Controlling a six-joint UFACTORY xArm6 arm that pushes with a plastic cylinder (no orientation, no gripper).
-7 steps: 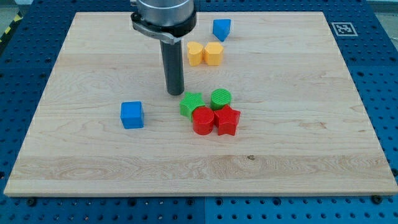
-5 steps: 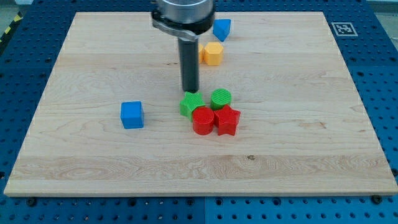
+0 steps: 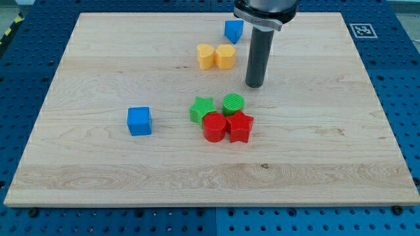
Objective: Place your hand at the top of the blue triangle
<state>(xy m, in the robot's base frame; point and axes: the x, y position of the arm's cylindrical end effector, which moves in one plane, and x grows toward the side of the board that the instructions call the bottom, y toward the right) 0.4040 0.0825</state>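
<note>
The blue triangle (image 3: pixel 233 30) sits near the view's top, a little right of centre, on the wooden board (image 3: pixel 98 72). My tip (image 3: pixel 254 85) rests on the board below and to the right of the blue triangle, and right of the two yellow blocks. The rod rises from the tip to the view's top edge, just right of the triangle.
A yellow heart (image 3: pixel 206 56) and a yellow hexagon (image 3: pixel 225 56) touch side by side. A green star (image 3: pixel 202 110), green cylinder (image 3: pixel 233 104), red cylinder (image 3: pixel 214 127) and red star (image 3: pixel 240 126) form a cluster. A blue cube (image 3: pixel 139 121) stands at the left.
My tip has moved to the view's right and slightly up, from just above the green star to right of the yellow hexagon. No block has moved.
</note>
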